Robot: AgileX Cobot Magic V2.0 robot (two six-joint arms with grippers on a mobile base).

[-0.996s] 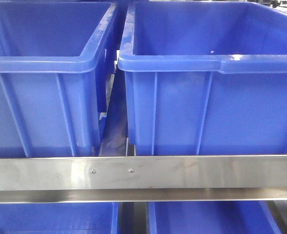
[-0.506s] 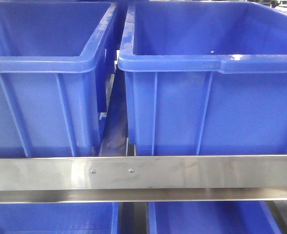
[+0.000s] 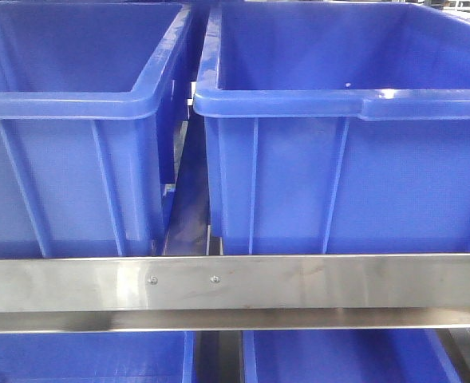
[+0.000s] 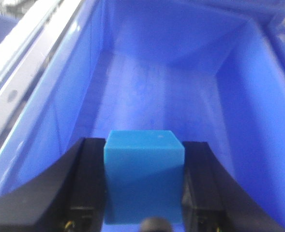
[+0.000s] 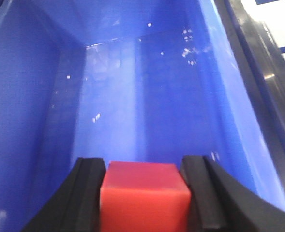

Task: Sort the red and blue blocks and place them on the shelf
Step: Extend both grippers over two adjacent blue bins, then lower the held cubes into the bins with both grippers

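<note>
Over blue bins (image 3: pixel 338 183): L hand (image 4: pixel 143 191) tight round blue block (image 4: pixel 143 164), R hand (image 5: pixel 144 195) round red block (image 5: pixel 144 203)

No readable text, label, brand or number anywhere in view.

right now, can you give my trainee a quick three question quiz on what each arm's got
1. True or false: the left end effector is empty.
2. The right end effector holds a block of which colour? A green, B red, C yellow.
3. Fill in: each wrist camera looks into a blue plastic ____.
Key: 1 false, it grips the blue block; 2 B, the red block; 3 bin.
</note>
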